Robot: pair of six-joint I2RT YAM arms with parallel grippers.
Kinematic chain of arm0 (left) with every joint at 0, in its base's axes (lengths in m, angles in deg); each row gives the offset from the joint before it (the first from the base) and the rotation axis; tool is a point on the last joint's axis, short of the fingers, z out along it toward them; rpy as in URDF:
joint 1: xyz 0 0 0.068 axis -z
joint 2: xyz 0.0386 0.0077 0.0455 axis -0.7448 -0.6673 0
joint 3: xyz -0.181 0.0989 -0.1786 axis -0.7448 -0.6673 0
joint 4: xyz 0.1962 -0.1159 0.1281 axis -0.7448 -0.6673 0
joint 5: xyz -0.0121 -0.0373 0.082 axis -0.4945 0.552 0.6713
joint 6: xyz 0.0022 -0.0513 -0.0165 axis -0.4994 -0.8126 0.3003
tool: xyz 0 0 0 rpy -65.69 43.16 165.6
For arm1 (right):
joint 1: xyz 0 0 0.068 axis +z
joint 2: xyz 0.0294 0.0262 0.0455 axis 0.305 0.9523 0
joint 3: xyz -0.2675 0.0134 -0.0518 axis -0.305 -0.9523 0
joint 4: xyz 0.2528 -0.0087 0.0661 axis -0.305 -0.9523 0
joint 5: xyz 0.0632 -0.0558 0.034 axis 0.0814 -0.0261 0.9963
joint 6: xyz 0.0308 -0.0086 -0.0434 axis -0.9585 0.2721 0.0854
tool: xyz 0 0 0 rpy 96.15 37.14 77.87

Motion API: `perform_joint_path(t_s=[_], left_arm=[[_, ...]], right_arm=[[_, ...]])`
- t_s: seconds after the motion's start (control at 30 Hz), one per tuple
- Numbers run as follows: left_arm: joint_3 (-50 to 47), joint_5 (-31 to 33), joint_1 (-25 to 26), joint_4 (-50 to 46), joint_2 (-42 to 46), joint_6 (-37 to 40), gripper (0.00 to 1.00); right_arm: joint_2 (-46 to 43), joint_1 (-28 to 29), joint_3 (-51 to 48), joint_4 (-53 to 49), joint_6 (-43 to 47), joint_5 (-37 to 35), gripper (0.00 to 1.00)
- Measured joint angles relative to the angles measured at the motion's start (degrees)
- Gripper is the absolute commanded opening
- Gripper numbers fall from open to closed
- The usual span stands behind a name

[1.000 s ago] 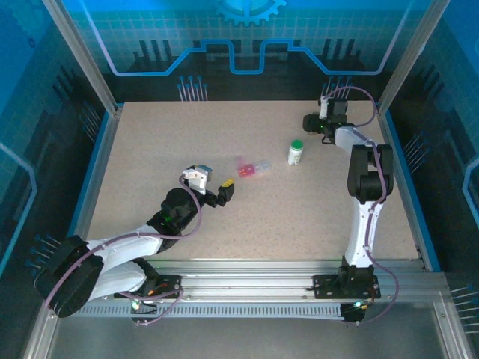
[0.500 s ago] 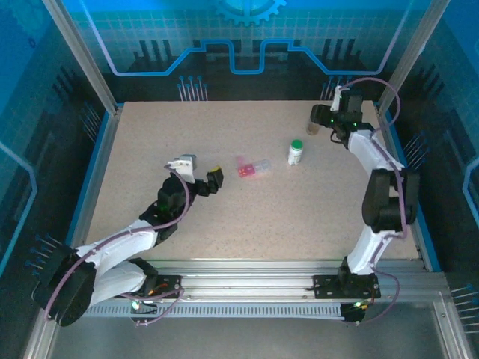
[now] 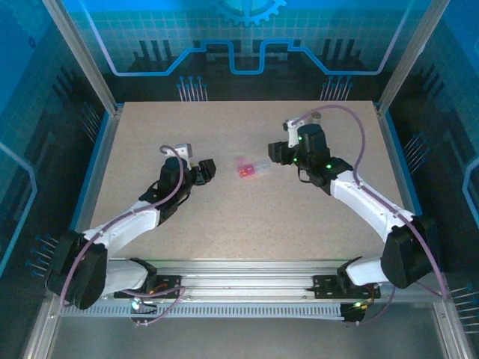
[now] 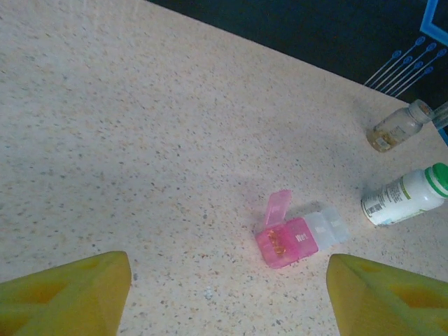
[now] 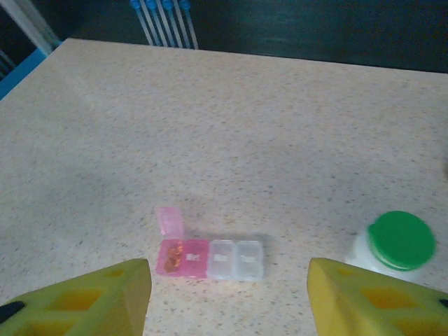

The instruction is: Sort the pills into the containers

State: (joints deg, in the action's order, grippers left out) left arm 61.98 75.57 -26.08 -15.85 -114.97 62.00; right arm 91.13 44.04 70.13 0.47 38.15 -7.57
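Jaws apart, empty: left gripper point(image 3: 207, 170), right gripper point(image 3: 276, 152) | pill box point(image 4: 297, 238) between, pink lid point(image 4: 278, 207) up | white bottle point(image 4: 404, 197), brown vial point(image 4: 399, 127) near

This is a robotics lab test cell. A speckled beige tabletop point(image 3: 247, 224) with blue edging is fenced by aluminium frame posts point(image 3: 80, 56). At 12 o'clock, a blue-lit back panel point(image 3: 150, 37) bears a gear emblem point(image 3: 251, 9). At 6 o'clock, a left arm point(image 3: 127, 224) and right arm point(image 3: 367, 202) are bolted to a slotted metal rail point(image 3: 247, 288).

Speckled beige desk point(image 3: 247, 217), blue strips point(image 3: 93, 176) along its left and right edges; 2 clusters of blue pins point(image 3: 191, 90) behind its far edge, below a gear-printed backdrop point(image 3: 251, 10).
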Motion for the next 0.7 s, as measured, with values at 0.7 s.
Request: perform_joint_path(t_s=[0.7], left_arm=[[14.64,-16.94,-4.28,-1.70,-26.53,-9.90,0.59]], right_arm=[[28.28,3.87,14.58,-10.36,2.86,-2.14,0.66]])
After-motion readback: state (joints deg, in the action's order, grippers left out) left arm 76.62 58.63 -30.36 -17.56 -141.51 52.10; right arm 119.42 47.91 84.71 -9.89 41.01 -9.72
